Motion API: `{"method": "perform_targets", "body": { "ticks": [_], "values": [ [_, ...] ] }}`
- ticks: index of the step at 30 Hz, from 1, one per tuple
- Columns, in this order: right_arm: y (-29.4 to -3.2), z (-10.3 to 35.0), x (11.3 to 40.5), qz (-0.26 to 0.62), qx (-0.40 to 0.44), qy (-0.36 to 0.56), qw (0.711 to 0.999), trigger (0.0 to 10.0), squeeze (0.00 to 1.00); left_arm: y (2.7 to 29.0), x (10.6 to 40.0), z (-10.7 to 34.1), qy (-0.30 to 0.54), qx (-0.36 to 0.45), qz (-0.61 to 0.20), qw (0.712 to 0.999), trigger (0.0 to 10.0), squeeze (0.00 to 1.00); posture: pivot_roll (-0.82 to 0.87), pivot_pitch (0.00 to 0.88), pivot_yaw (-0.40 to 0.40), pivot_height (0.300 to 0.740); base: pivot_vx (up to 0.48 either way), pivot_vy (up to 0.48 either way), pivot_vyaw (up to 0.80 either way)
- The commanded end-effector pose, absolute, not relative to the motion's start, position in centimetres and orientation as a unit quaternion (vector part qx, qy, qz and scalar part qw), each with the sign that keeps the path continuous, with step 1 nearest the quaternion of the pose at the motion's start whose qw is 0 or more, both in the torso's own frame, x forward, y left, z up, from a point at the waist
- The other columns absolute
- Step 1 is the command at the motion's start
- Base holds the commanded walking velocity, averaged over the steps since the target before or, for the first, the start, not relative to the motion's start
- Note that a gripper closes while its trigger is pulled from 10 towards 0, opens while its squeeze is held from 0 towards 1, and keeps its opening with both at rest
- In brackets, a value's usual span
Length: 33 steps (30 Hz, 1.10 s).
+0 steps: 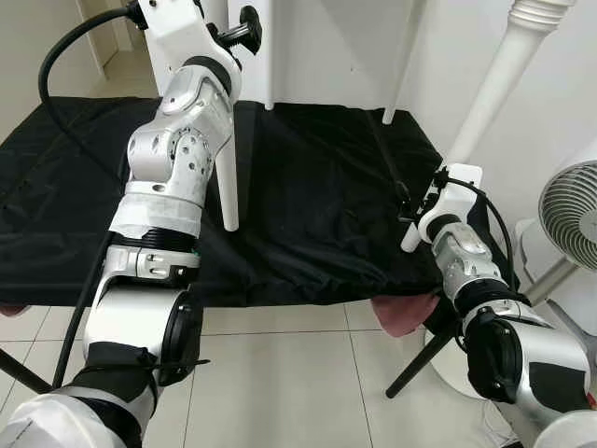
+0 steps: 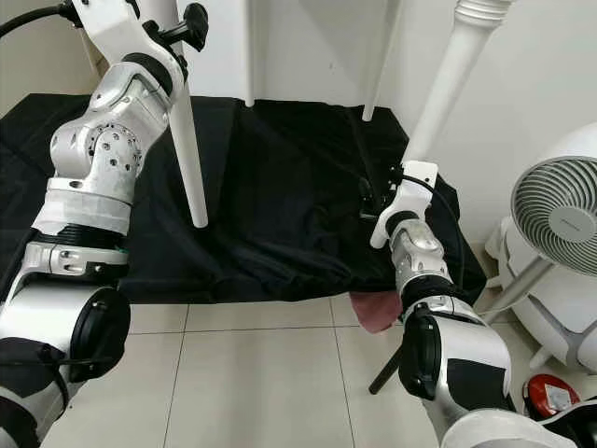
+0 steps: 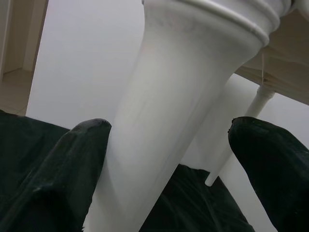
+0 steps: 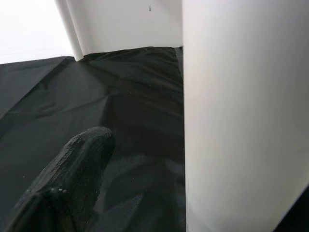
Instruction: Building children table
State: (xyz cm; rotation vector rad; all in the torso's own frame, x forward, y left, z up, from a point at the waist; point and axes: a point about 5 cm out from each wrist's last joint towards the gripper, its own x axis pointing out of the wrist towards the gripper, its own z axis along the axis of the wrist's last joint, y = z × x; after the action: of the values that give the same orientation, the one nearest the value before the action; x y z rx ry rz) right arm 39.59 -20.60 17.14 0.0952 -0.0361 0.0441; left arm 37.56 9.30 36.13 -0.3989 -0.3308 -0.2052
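Observation:
A white children's table stands over a black cloth [image 1: 317, 205], its top above the picture. Two far legs [image 1: 270, 93] rest at the back. The near left leg [image 1: 228, 191] tapers down to the cloth. My left gripper [image 3: 169, 125] is raised high at the top left, open around this leg just below its ringed collar. The near right leg [image 1: 485, 103] slants down to the cloth's right edge. My right gripper [image 1: 407, 207] sits at that leg's lower end, open, with the leg [image 4: 241, 111] between its fingers and a gap beside one finger [image 4: 82, 159].
The black cloth covers a low surface with its front edge [image 1: 308, 294] close to me. A pink cloth [image 1: 406, 313] hangs out beneath it at the right. A white fan [image 1: 574, 210] stands on the right. A black stand leg [image 1: 420, 364] crosses the tiled floor [image 1: 280, 373].

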Motion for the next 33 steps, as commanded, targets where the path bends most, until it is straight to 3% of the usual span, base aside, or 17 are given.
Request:
{"method": "perform_targets", "body": {
  "ticks": [1, 2, 3, 5, 6, 33],
  "values": [
    [-18.88, 16.17, 39.65, 0.060, 0.050, 0.008, 0.997, 10.0, 0.00, 6.57, 36.47, 36.82, -0.196, -0.158, -0.265, 0.931, 10.0, 0.00, 0.06, 0.000, 0.000, 0.740, 0.000, 0.000, 0.00],
    [-18.88, 16.18, 39.65, 0.060, 0.050, 0.008, 0.997, 10.0, 0.00, 6.61, 36.49, 36.72, -0.195, -0.159, -0.265, 0.931, 10.0, 0.00, 0.06, 0.000, 0.000, 0.740, 0.000, 0.000, 0.00],
    [-18.92, 16.20, 39.64, 0.061, 0.055, 0.007, 0.997, 10.0, 1.00, 6.67, 36.48, 36.39, -0.192, -0.154, -0.263, 0.933, 10.0, 1.00, 0.06, 0.000, 0.000, 0.740, 0.000, 0.000, 0.00],
    [-18.95, 16.21, 39.64, 0.061, 0.058, 0.006, 0.996, 10.0, 1.00, 6.71, 36.48, 36.13, -0.189, -0.149, -0.262, 0.935, 10.0, 1.00, 0.06, 0.000, 0.000, 0.740, 0.000, 0.000, 0.00],
    [-18.97, 16.22, 39.63, 0.061, 0.061, 0.005, 0.996, 10.0, 1.00, 6.76, 36.44, 35.92, -0.186, -0.148, -0.262, 0.935, 10.0, 1.00, 0.06, 0.000, -0.153, 0.740, 0.000, 0.000, 0.00],
    [-18.97, 16.22, 39.63, 0.061, 0.061, 0.005, 0.996, 10.0, 1.00, 6.76, 36.44, 35.92, -0.186, -0.148, -0.262, 0.935, 10.0, 1.00, 0.06, 0.000, -0.153, 0.740, 0.000, 0.000, 0.00]
  ]
}}
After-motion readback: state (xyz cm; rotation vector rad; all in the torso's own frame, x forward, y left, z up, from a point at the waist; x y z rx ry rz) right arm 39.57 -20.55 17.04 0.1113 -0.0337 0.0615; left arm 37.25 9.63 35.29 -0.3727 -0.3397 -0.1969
